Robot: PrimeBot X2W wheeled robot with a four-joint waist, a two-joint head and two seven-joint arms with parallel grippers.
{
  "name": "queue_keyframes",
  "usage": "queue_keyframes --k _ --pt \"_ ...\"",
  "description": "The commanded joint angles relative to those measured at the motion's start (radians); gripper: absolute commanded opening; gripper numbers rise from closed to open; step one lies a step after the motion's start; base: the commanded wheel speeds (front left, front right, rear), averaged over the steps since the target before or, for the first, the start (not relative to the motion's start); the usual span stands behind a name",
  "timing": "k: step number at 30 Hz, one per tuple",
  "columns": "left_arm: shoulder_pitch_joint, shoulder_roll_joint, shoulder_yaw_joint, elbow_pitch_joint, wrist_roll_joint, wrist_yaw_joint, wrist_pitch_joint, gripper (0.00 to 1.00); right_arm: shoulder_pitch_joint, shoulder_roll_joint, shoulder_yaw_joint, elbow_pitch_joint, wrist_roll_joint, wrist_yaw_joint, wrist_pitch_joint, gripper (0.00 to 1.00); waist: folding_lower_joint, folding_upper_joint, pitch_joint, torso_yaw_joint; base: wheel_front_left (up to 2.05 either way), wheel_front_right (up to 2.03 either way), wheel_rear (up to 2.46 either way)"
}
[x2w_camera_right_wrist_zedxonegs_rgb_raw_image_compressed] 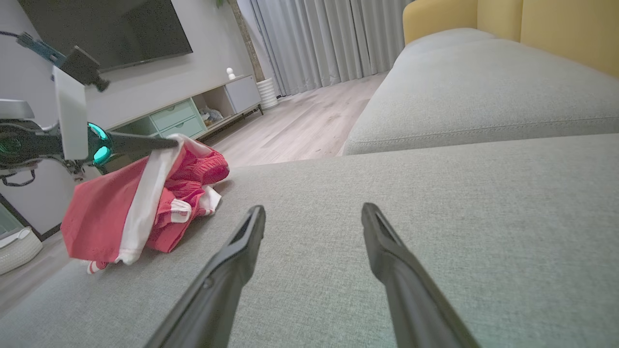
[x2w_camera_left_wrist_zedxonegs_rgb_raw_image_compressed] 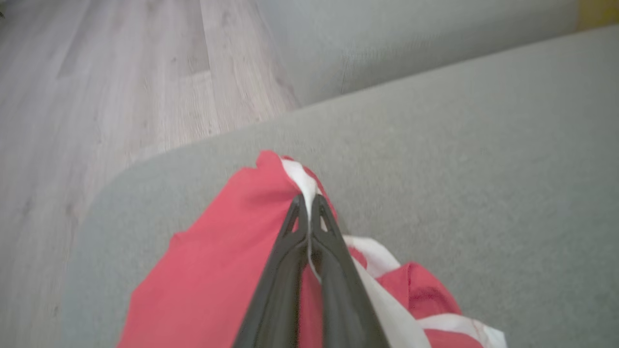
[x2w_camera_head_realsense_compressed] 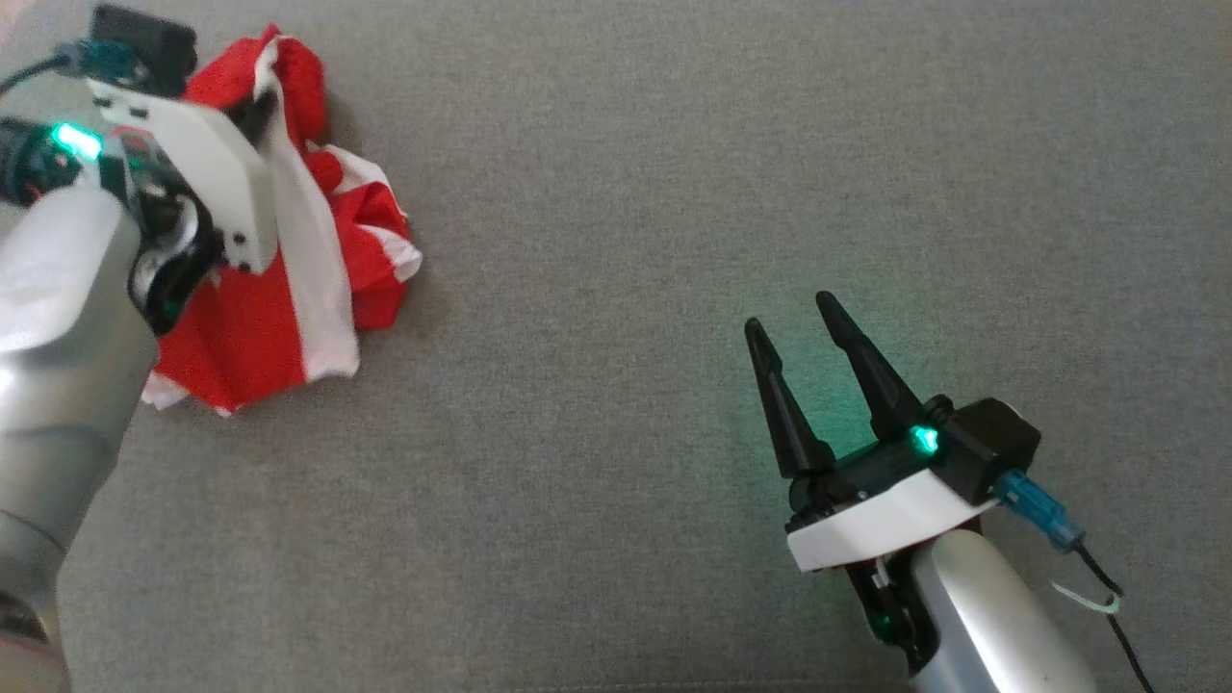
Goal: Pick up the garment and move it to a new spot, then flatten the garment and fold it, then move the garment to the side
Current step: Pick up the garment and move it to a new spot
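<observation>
Pinching a white band of the garment (x2w_camera_left_wrist_zedxonegs_rgb_raw_image_compressed: pixel 217 270), the left gripper (x2w_camera_left_wrist_zedxonegs_rgb_raw_image_compressed: pixel 308 199) had its two dark fingers pressed together on the cloth. The red and white garment sat at about ten o'clock in the head view, near the rounded corner of the grey sofa cushion (x2w_camera_head_realsense_compressed: pixel 674 192). Its pinched edge was raised, and the rest hung down in a crumpled heap onto the cushion.

The right gripper (x2w_camera_head_realsense_compressed: pixel 791 314) was at about four o'clock in that view, well apart from the garment. Its fingers were spread wide over bare cushion and held nothing.

In the right wrist view, a low cabinet (x2w_camera_right_wrist_zedxonegs_rgb_raw_image_compressed: pixel 176 118) stood at about eleven o'clock, past the wooden floor (x2w_camera_right_wrist_zedxonegs_rgb_raw_image_compressed: pixel 300 130). Its open compartment (x2w_camera_right_wrist_zedxonegs_rgb_raw_image_compressed: pixel 213 107) held a few small items, too small to tell. A white basket (x2w_camera_right_wrist_zedxonegs_rgb_raw_image_compressed: pixel 17 249) sat at nine o'clock; its contents could not be seen.
</observation>
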State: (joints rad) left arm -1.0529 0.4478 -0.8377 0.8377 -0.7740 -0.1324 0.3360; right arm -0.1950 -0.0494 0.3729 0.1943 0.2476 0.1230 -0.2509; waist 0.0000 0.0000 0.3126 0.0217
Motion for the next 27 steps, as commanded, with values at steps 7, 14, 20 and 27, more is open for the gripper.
queue_keyframes --k 7,14,20,27 --pt "-0.142 0.010 0.074 -0.050 0.020 0.002 -0.300 0.00 0.012 -0.001 0.001 -0.005 0.020 0.008 -0.011 1.00 0.0000 0.0000 -0.106 0.022 0.00 0.00 0.00" --pt "-0.156 -0.026 0.084 -0.126 0.000 0.002 -0.389 0.00 0.046 -0.001 -0.005 0.007 0.037 0.008 -0.011 1.00 0.0000 0.0000 -0.183 0.024 0.00 0.00 0.00" --pt "-0.128 -0.042 0.045 -0.232 -0.018 0.002 -0.356 0.00 0.056 -0.001 -0.004 -0.001 0.052 0.008 -0.011 1.00 0.0000 0.0000 -0.204 -0.027 0.00 0.00 0.00" --pt "-0.097 -0.083 0.022 -0.327 -0.026 0.024 -0.339 0.00 0.042 -0.001 0.025 -0.031 0.088 0.008 -0.011 1.00 0.0000 0.0000 -0.185 -0.173 0.00 0.00 0.00"
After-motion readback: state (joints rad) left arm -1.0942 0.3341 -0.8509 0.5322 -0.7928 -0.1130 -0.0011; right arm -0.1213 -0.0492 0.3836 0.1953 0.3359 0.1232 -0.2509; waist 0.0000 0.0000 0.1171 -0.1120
